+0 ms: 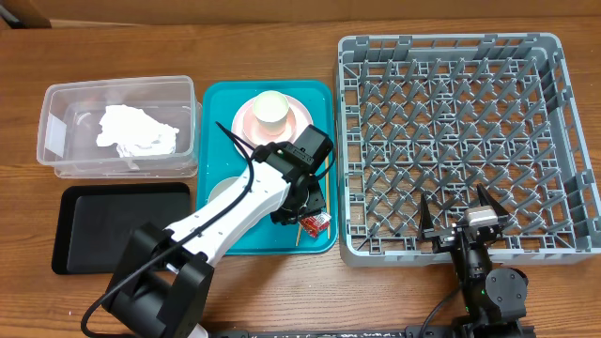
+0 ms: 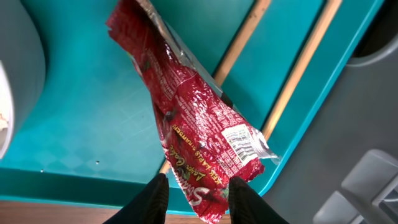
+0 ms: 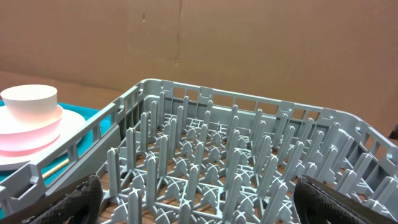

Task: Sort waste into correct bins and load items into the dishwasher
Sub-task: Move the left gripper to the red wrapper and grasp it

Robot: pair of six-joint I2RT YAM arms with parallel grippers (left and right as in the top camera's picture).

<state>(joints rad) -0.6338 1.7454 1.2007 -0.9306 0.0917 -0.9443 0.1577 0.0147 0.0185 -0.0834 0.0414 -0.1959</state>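
Note:
My left gripper [image 1: 302,208] is over the near right corner of the teal tray [image 1: 218,99]. In the left wrist view its fingers [image 2: 198,200] are part open around the lower end of the red sauce packet [image 2: 196,118], also seen from overhead [image 1: 315,223]. Two wooden chopsticks [image 2: 241,42] lie on the tray under the packet. A cream cup [image 1: 272,110] stands on the pink plate [image 1: 246,120]. A grey-green bowl [image 2: 18,74] is partly hidden under my left arm. The white napkin [image 1: 136,131] lies in the clear tub [image 1: 56,103]. My right gripper [image 1: 461,225] is open over the grey dish rack's [image 1: 451,47] front edge.
The black tray [image 1: 122,225] lies in front of the clear tub at the left. The rack's upright pegs [image 3: 205,155] fill the right wrist view, with the cup [image 3: 30,102] and plate [image 3: 25,146] beyond its left wall. A brown cardboard wall stands behind the table.

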